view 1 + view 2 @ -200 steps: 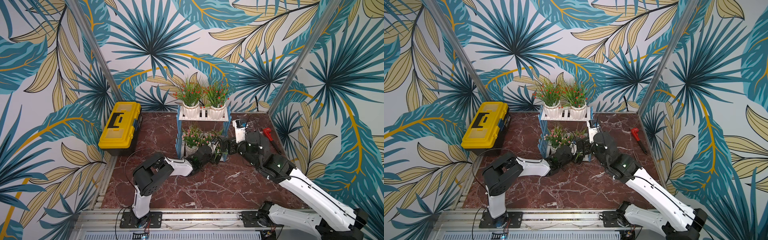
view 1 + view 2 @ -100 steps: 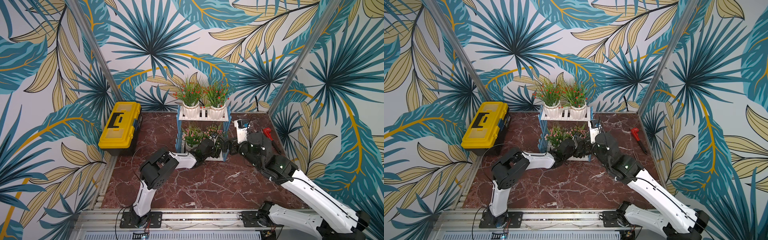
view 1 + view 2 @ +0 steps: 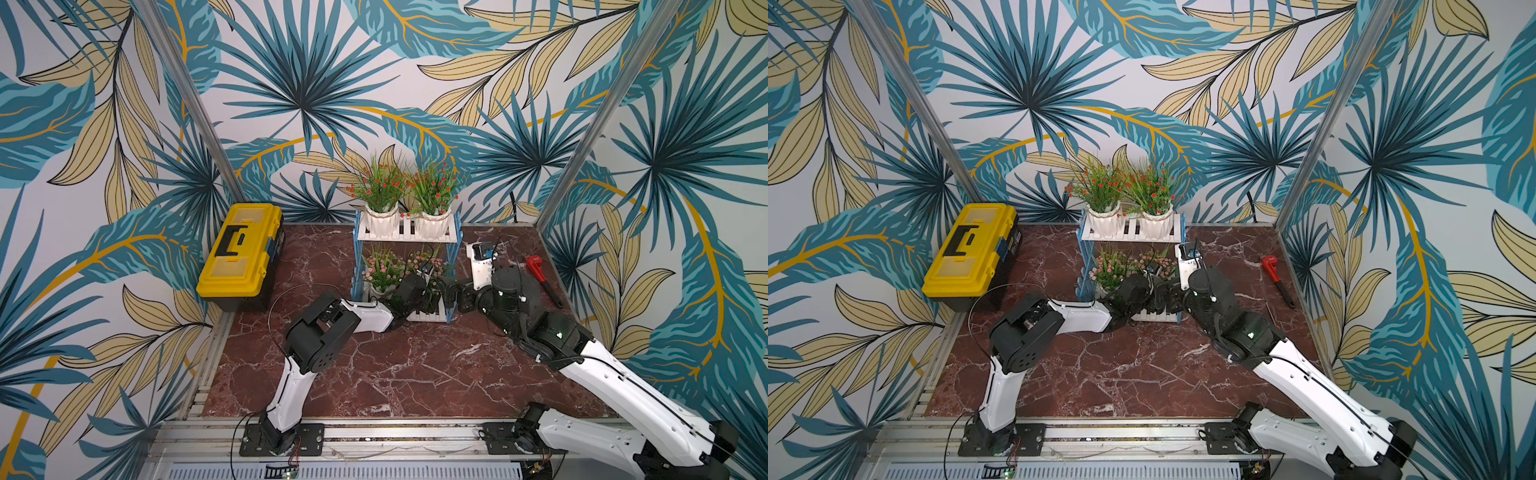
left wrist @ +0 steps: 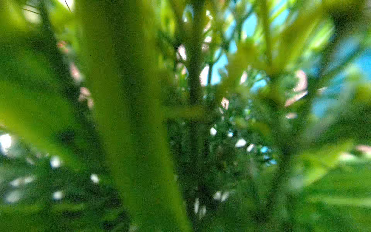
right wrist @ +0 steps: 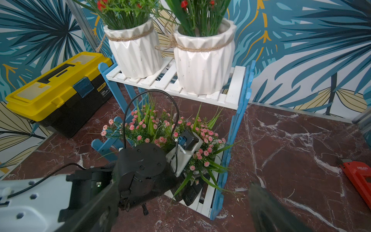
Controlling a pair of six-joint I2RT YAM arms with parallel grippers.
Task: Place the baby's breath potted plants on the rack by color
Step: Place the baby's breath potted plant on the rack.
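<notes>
**Left gripper** (image 5: 190, 193): reaches into the lower tier of the rack (image 5: 240, 120). Its dark fingers lie low over the white slats, under the leaves of a pink plant (image 5: 202, 138). Foliage hides that plant's pot, so it cannot be told whether the jaws clasp it or stand free. The left wrist view shows only blurred green stems close against the lens.

**Right gripper** (image 3: 451, 296): hovers in front of the rack, well above the lower tier, near the blue side frame. Its fingers (image 5: 267, 209) are spread wide, with nothing between them.

**Plants:** a second pink plant (image 5: 144, 128) stands beside the first on the lower tier, their foliage mingling. On the upper tier a red plant (image 5: 138, 54) and a second red plant (image 5: 203, 66) stand upright, pots slightly apart. Red above and pink below suggests the sorting is nearly done.

**Handling (judged):**
- The pots look hard, faceted and smooth, so probably rigid, somewhat slippery and liable to chip.
- A twine band under each rim offers a rougher line for grip.
- Leaves and flower sprays are soft and springy, give no hold, and screen the cameras.
- The best hold is across the pot wall, at or just below the twine.
- The plants are probably light, and the tall foliage may tip them. The base should span several slats.

**Surroundings:** a toolbox (image 5: 58, 88) stands on the desk (image 5: 291, 152), apart from the rack. A red tool (image 3: 538, 270) lies on the opposite side.
</notes>
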